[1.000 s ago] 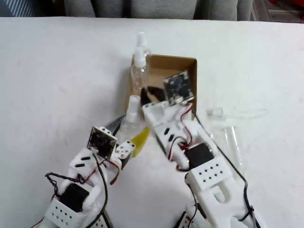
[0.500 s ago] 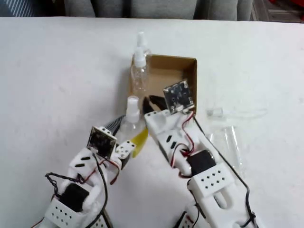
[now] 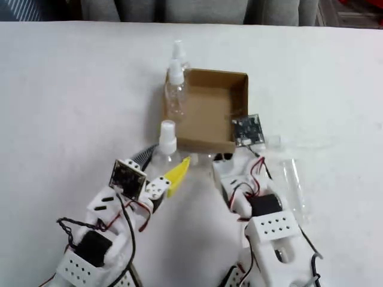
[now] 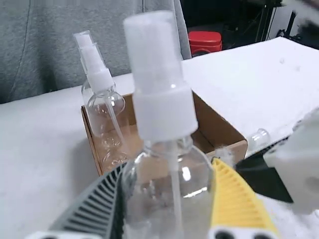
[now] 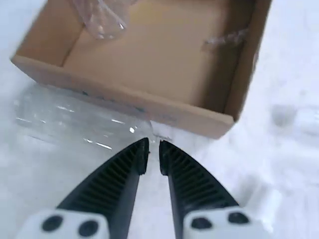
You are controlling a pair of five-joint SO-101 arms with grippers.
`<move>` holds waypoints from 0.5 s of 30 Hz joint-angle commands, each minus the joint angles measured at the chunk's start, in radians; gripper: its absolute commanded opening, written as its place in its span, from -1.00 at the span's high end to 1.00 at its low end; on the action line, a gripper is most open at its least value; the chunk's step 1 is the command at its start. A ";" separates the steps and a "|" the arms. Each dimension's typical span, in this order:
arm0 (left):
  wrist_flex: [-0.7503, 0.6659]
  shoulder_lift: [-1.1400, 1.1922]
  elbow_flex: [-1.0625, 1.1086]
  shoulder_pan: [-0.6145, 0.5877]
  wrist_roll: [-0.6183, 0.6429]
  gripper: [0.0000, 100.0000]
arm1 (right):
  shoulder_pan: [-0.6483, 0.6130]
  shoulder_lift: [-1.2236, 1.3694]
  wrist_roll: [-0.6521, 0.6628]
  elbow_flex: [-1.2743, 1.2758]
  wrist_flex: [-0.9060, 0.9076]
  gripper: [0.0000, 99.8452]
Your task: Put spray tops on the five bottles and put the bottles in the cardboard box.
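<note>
While pinched upright in the left hand (image 3: 161, 167), beside the box's (image 3: 206, 145) near wall toward the surface's (image 3: 72, 89) near edge, treat the capped bottle (image 4: 164, 149) as light, slick and easily dented; grip its belly gently. Hold the empty right hand (image 5: 153, 154), pressed almost together, clear.

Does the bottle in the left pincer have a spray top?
Yes, a white spray top sits on the bottle held by the left pincer.
</note>
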 commanded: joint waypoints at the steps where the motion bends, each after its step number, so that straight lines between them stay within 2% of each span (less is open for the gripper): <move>1: -0.110 -0.010 -0.002 0.012 0.017 0.96 | 0.053 -0.018 0.006 0.029 0.002 0.97; 5: -0.229 -0.010 -0.002 0.005 0.017 0.96 | 0.104 -0.018 0.006 0.081 0.002 0.97; 10: -0.411 -0.005 -0.006 -0.059 0.017 0.96 | 0.179 -0.018 0.009 0.115 0.002 0.97; 15: -0.437 -0.005 -0.083 -0.111 0.017 0.96 | 0.196 -0.018 0.012 0.141 0.002 0.97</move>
